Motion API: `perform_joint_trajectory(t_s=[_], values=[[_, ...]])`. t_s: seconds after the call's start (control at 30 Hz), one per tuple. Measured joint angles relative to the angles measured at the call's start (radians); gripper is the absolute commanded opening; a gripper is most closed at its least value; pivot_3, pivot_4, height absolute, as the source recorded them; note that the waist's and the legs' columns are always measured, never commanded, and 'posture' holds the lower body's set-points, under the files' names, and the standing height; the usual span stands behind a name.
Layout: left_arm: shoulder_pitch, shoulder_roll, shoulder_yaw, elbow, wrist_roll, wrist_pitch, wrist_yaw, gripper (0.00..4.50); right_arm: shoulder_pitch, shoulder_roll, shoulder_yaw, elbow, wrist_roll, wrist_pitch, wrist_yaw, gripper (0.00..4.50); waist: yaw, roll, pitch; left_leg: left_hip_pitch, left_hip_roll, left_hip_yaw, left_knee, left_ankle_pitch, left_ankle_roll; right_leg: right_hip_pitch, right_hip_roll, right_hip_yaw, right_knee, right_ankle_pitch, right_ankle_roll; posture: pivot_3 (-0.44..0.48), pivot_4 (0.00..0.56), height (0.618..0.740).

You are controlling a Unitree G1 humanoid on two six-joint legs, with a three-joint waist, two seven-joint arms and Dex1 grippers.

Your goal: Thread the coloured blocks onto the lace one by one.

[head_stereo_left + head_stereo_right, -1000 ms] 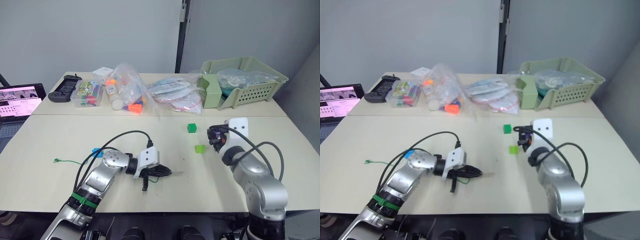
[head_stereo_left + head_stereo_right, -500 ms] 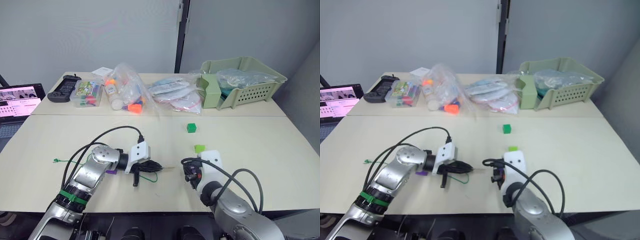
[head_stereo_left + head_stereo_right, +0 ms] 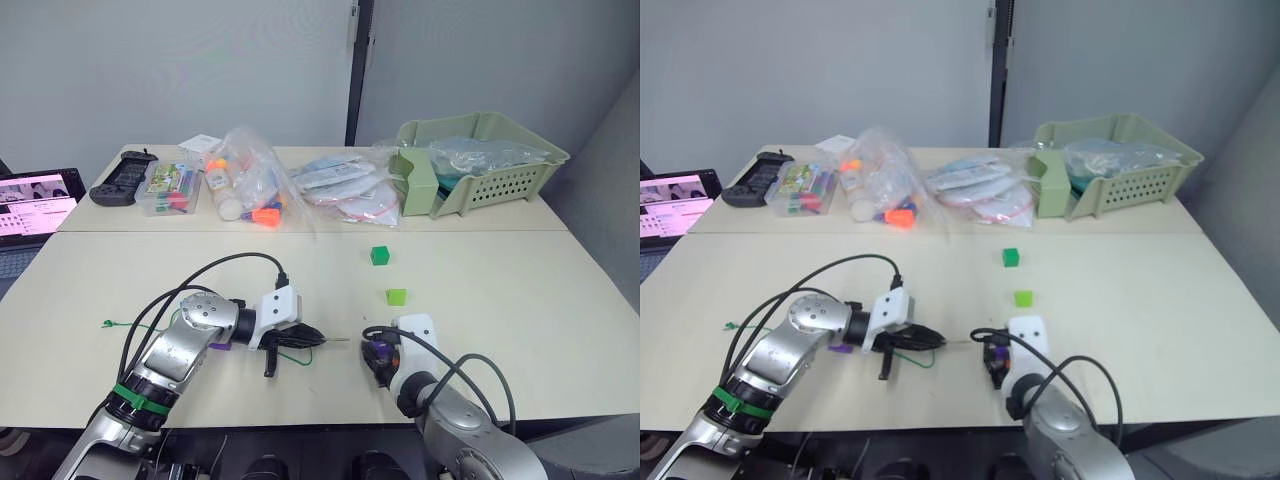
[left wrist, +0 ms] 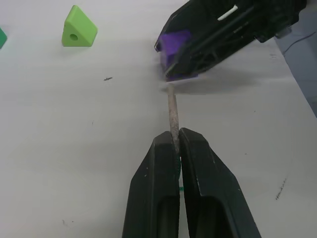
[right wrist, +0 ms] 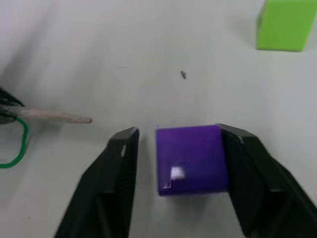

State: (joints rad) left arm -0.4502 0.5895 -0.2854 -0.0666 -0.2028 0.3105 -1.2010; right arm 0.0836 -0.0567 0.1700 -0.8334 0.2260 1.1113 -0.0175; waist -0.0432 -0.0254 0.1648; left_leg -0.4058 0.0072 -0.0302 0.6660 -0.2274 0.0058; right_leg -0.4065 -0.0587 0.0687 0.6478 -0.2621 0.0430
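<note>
Head views: L gripper (image 3: pixel 312 338) is low over the table (image 3: pixel 520 290), fingers pinched tight on the lace (image 3: pixel 290 352) near its pale stiff tip (image 3: pixel 338 340). The tip sticks out toward the R gripper (image 3: pixel 378 356). The rest of the green lace loops under the L gripper and runs off to a small knot (image 3: pixel 108 323) far to the left. R gripper sits just past the tip w/ a purple block (image 3: pixel 378 349) in it. A light green block (image 3: pixel 396 296) and a dark green cube (image 3: pixel 379 255) lie farther back, apart from both arms. A small purple bit (image 3: pixel 222 345) shows under the L arm.

L wrist view: two black fingers (image 4: pixel 153 193) squeezed shut on the tip (image 4: pixel 172 115). Its end is right at the purple block (image 4: pixel 176 47) in the other gripper. A light green wedge block w/ a hole (image 4: pixel 79 33) lies off to one side.

R wrist view: fingers (image 5: pixel 247 173) part way open w/ the purple block (image 5: pixel 190 158) between them. It touches one finger; a thin gap shows at the other. The tip (image 5: pixel 57 117) points near it, not touching.
</note>
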Motion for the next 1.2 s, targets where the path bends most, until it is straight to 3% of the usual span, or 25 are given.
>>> perform_joint_trajectory(t_s=[0.1, 0.17, 0.23, 0.37, 0.47, 0.57, 0.77, 0.93, 1.2], values=[[0.006, 0.004, 0.000, -0.002, 0.000, 0.002, 0.002, 0.00, -0.033, -0.115, -0.073, -0.074, 0.071, 0.011, 0.115, 4.47, 0.001, 0.000, 0.000, 0.000, -0.001, 0.000, 0.000, 0.000, 0.000, 0.001, -0.001, 0.000, -0.001, 0.000, 0.000, 0.000, 0.150, 0.740], [0.011, 0.006, 0.000, -0.003, 0.000, 0.004, 0.003, 0.00, -0.056, -0.185, -0.125, -0.114, 0.115, 0.010, 0.191, 4.47, 0.002, 0.000, 0.000, 0.000, -0.001, 0.000, 0.000, 0.000, 0.000, 0.001, -0.001, 0.000, -0.001, 0.000, 0.000, 0.000, 0.150, 0.740], [0.013, 0.006, 0.000, -0.004, 0.000, 0.007, 0.003, 0.00, -0.079, -0.328, -0.191, -0.119, 0.197, 0.001, 0.339, 4.47, 0.002, 0.000, 0.000, 0.000, -0.001, 0.001, 0.000, 0.000, 0.000, 0.002, 0.000, 0.000, -0.001, 0.000, 0.000, 0.000, 0.150, 0.740], [0.013, 0.007, 0.000, -0.004, 0.000, 0.013, 0.003, 0.00, -0.108, -0.546, -0.246, -0.025, 0.302, -0.103, 0.623, 4.47, 0.003, -0.001, 0.000, 0.001, -0.002, 0.004, 0.000, 0.000, 0.000, 0.002, 0.000, -0.001, -0.002, 0.000, 0.000, 0.000, 0.150, 0.740], [0.014, 0.008, 0.001, -0.004, -0.001, 0.014, -0.002, 0.00, -0.149, -0.667, -0.208, 0.110, 0.296, -0.255, 0.818, 4.47, 0.001, -0.001, 0.001, 0.001, -0.003, 0.006, 0.000, 0.000, 0.000, 0.003, 0.000, 0.000, -0.002, 0.000, 0.000, 0.000, 0.150, 0.740], [0.022, 0.014, 0.002, -0.006, -0.002, 0.005, -0.014, 0.00, -0.251, -0.799, -0.090, 0.349, 0.170, -0.519, 1.030, 4.47, 0.001, -0.002, 0.001, 0.002, -0.004, 0.008, 0.000, 0.000, 0.000, 0.003, 0.000, 0.000, -0.002, 0.000, 0.001, 0.000, 0.150, 0.740], [0.034, 0.033, 0.005, -0.019, -0.003, -0.004, -0.029, 0.00, -0.410, -0.771, 0.068, 0.712, -0.010, -0.897, 1.218, 4.47, 0.005, -0.002, 0.001, 0.000, -0.004, 0.007, 0.000, 0.000, 0.000, 0.001, -0.001, 0.000, -0.002, 0.000, 0.000, 0.000, 0.150, 0.740], [0.038, 0.036, 0.006, -0.042, -0.012, -0.002, -0.030, 0.00, -0.473, -0.723, 0.097, 0.854, -0.049, -1.028, 1.276, 4.47, 0.012, -0.002, 0.001, 0.000, -0.004, 0.004, 0.000, 0.000, 0.000, 0.002, -0.001, 0.000, -0.001, 0.000, 0.000, 0.000, 0.150, 0.740], [0.041, 0.045, 0.007, -0.079, -0.022, 0.024, -0.025, 0.00, -0.493, -0.691, 0.106, 0.926, -0.055, -1.062, 1.325, 1.89, 0.026, -0.002, 0.001, 0.001, -0.003, 0.003, 0.000, 0.000, 0.000, 0.002, -0.001, 0.000, 0.000, 0.000, 0.000, 0.000, 0.150, 0.740]])
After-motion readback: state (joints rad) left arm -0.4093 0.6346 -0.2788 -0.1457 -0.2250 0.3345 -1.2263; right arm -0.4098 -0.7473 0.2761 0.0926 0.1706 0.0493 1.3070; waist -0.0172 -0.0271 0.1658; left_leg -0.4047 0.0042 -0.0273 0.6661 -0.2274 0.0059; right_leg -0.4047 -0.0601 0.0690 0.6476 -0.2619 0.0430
